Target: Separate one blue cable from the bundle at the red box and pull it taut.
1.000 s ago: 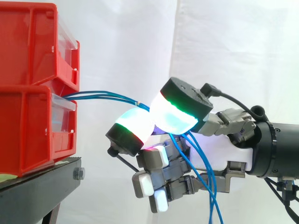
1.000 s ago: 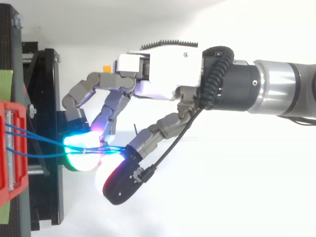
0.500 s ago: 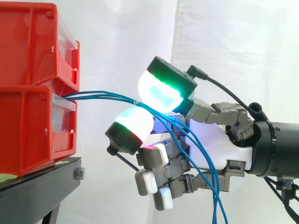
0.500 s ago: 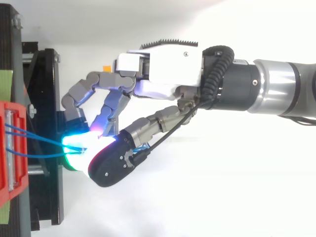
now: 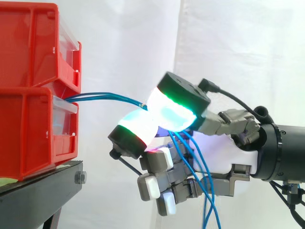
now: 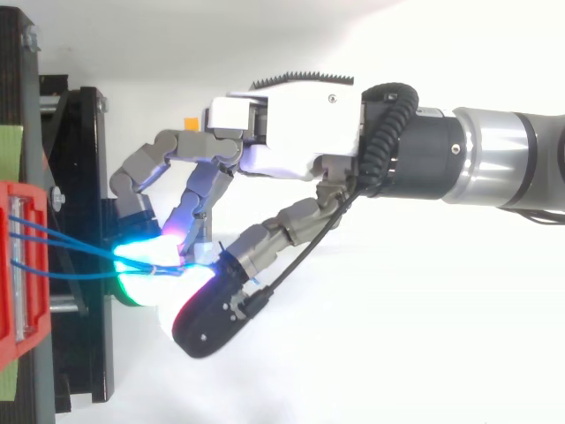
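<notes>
A bundle of thin blue cables (image 5: pixel 109 97) leaves the front of the lower red bin (image 5: pixel 28 138) and runs right, nearly level. In the top view the cables (image 6: pixel 62 249) fan out from the bin and meet at the glowing pads. My hand (image 5: pixel 228 152) reaches in from the right, and the thumb's green-white pad (image 5: pixel 174 107) presses down against a finger's pad (image 5: pixel 138 126) with the cables pinched between them. Behind the pinch the cables hang down in loose strands (image 5: pixel 207 191) past the palm. The other fingers curl below, holding nothing.
Two red bins are stacked at the left, the upper bin (image 5: pixel 33 47) over the lower, on a black stand (image 5: pixel 43 191). From above, the stand (image 6: pixel 79 177) lies just left of the fingertips. A white curtain hangs behind.
The thumb had lifted off the cables half a second ago and has come back down onto them against the finger pad. The hanging strands now drop more steeply.
</notes>
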Robot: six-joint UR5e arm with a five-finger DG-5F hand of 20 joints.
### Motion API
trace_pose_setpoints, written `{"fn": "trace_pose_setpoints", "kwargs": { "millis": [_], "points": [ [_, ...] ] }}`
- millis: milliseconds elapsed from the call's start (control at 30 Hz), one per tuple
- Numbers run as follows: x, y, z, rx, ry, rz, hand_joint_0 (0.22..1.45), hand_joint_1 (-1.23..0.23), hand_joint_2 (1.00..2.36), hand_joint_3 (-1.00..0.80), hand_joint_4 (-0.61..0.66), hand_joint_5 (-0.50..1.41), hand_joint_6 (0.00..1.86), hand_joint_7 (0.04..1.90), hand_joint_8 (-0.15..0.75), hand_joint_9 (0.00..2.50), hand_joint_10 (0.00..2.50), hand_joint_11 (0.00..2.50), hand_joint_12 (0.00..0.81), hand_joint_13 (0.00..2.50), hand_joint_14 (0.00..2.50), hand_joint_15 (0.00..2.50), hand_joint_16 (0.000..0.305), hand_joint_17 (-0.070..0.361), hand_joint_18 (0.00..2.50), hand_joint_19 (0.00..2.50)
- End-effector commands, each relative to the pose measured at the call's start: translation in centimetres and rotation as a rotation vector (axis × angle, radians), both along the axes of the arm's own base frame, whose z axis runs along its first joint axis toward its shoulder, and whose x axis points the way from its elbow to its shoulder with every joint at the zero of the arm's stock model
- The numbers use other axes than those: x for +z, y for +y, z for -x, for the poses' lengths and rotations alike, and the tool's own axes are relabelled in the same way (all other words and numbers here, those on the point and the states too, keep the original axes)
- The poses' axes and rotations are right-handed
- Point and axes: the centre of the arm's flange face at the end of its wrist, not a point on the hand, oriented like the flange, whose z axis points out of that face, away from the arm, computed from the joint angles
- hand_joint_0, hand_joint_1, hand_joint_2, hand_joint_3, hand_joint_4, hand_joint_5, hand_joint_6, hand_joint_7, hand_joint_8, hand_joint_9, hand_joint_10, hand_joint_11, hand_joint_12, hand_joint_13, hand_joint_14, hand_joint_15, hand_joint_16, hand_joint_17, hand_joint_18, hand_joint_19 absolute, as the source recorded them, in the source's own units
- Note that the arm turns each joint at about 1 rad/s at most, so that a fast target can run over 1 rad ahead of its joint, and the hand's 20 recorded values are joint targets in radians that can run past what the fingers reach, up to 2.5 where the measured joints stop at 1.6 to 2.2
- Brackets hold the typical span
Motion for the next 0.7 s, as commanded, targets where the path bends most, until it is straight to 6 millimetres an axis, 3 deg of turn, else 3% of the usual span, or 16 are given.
{"fn": "trace_pose_setpoints", "kwargs": {
  "millis": [0, 100, 133, 333, 467, 667],
  "points": [
    [-0.05, 0.04, 0.02, 0.001, 0.002, 0.000, 0.66, -0.93, 1.00, -0.50, 0.04, -0.16, 0.91, 1.13, 0.285, 1.06, 0.03, 1.02, 0.384, 0.95, 0.03, 0.71, 0.048, 0.108, 0.88, 0.80],
    [0.04, 0.04, -0.03, 0.001, -0.001, 0.000, 0.57, -0.89, 1.00, -0.50, 0.06, -0.16, 0.90, 1.11, 0.307, 1.09, 0.03, 1.02, 0.395, 0.97, 0.03, 0.73, 0.049, 0.111, 0.89, 0.81],
    [0.06, 0.04, -0.04, 0.001, -0.003, 0.000, 0.48, -0.76, 1.00, -0.50, 0.08, -0.15, 0.90, 1.09, 0.328, 1.12, 0.02, 0.99, 0.424, 1.00, 0.03, 0.71, 0.055, 0.124, 0.95, 0.79],
    [0.06, 0.04, -0.04, 0.001, -0.003, -0.002, 0.43, -0.54, 1.00, -0.50, 0.10, -0.16, 0.87, 1.09, 0.353, 1.12, 0.02, 0.94, 0.463, 1.00, 0.02, 0.69, 0.064, 0.144, 1.02, 0.78],
    [-0.12, -0.43, 0.14, -0.046, 0.019, 0.008, 0.48, -0.55, 1.00, -0.50, 0.07, -0.16, 0.86, 1.11, 0.333, 1.10, 0.02, 0.96, 0.444, 0.97, 0.02, 0.71, 0.060, 0.135, 0.97, 0.82],
    [-0.14, -0.57, 0.23, -0.060, 0.036, 0.010, 0.61, -0.72, 1.00, -0.45, 0.03, -0.16, 0.86, 1.19, 0.304, 1.06, 0.03, 0.98, 0.408, 0.94, 0.03, 0.72, 0.052, 0.117, 0.90, 0.86]
  ]
}}
